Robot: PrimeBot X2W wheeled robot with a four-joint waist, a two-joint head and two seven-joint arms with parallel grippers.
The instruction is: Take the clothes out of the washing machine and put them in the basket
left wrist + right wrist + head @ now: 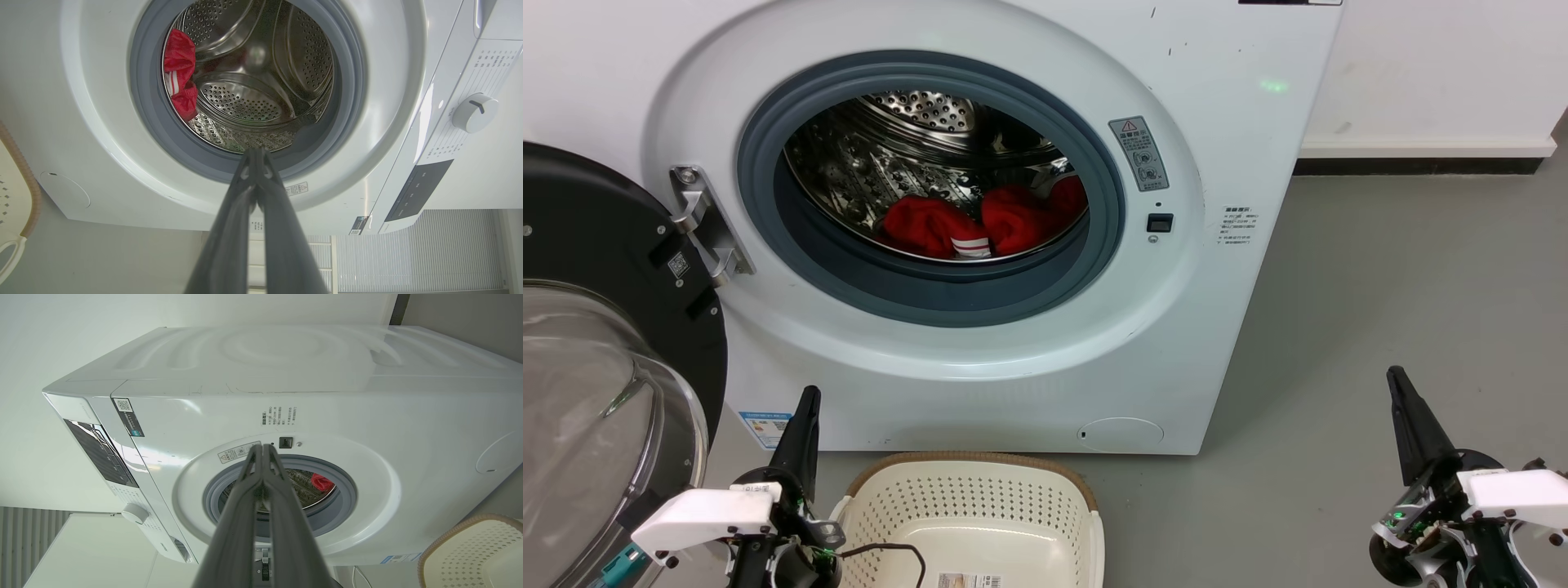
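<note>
Clothes (980, 219) are seen low in the drum (915, 110), ahead of and nearer the left gripper (808, 400) than the right gripper (1396, 377), both closed empty.

Left arm (703, 514) and right arm (1511, 494) sit low, jaws pressed together, pointing forward

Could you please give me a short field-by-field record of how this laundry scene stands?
washing machine: door open, at the robot's left
clothes: red, lying in the drum, one with white stripes
basket: on the floor before the machine, no clothes in the part shown
left hand: shut, empty, beside the basket
right hand: shut, empty, above the floor
</note>
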